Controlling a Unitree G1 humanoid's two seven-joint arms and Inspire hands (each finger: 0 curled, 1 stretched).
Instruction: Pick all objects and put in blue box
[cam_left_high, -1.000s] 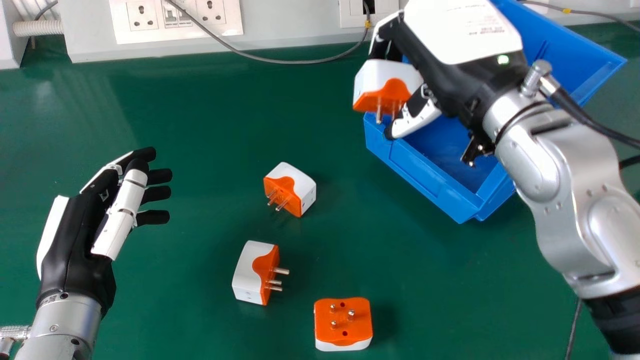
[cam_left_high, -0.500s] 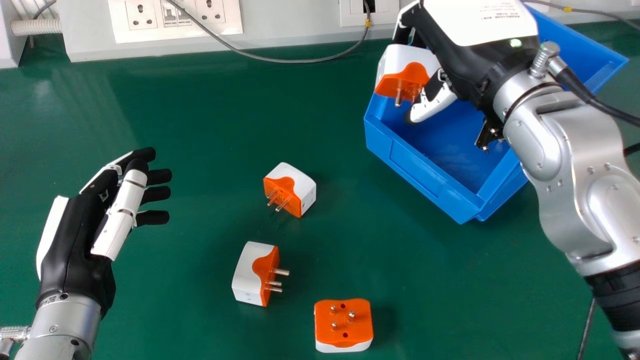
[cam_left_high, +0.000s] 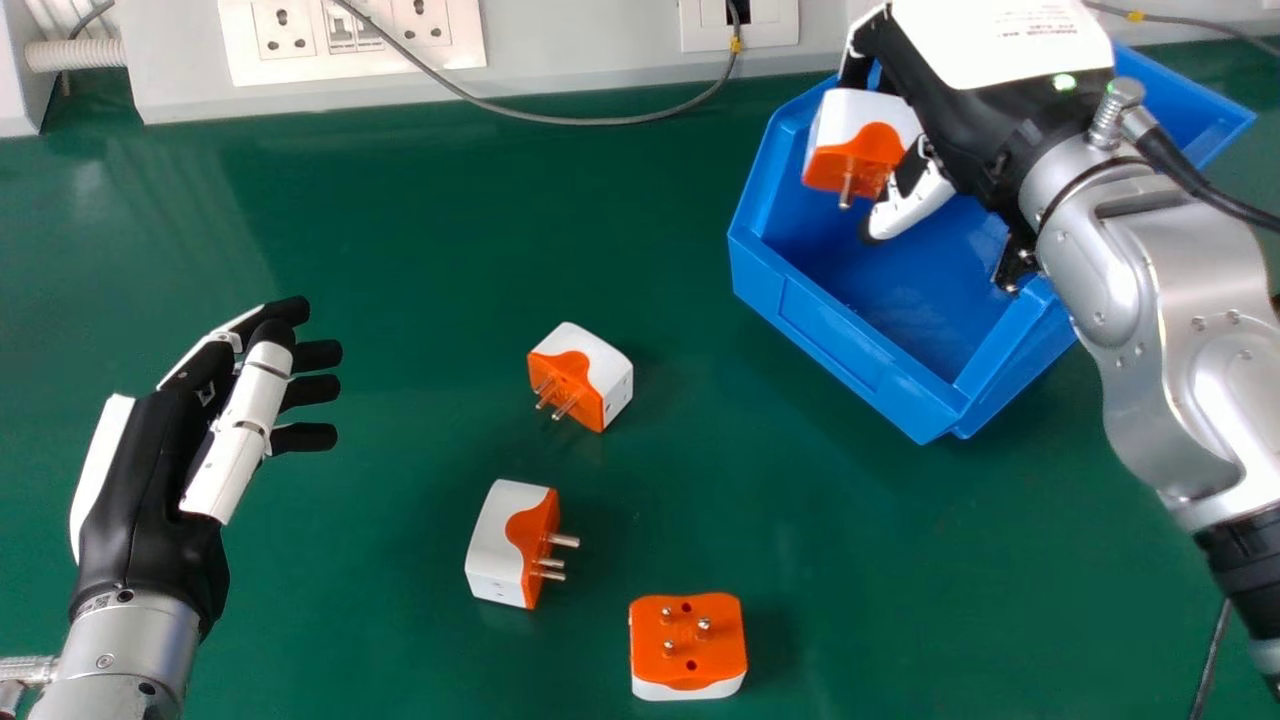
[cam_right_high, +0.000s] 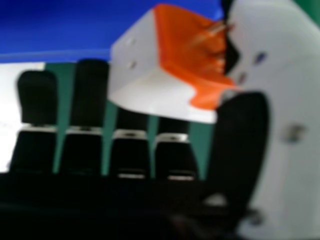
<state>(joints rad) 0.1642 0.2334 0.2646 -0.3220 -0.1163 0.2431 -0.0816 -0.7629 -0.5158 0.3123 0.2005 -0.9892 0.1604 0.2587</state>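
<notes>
right hand (cam_left_high: 985, 125) has the plug adapter (cam_left_high: 855, 115) pinched over the blue box (cam_left_high: 845, 345), left hand (cam_left_high: 150, 470) relaxed at left. probably light, stiff, kinda slick (my guess), so grip white sides, not pins (cam_left_high: 846, 190).

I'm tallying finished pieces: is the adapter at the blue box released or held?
Held: the right hand grips the adapter over the blue box.

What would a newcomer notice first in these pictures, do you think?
Probably the blue box at the head view's upper right, and the right hand holding a plug adapter over it. Next, perhaps, three similar adapters on the green table, from mid-view down toward the bottom.
</notes>
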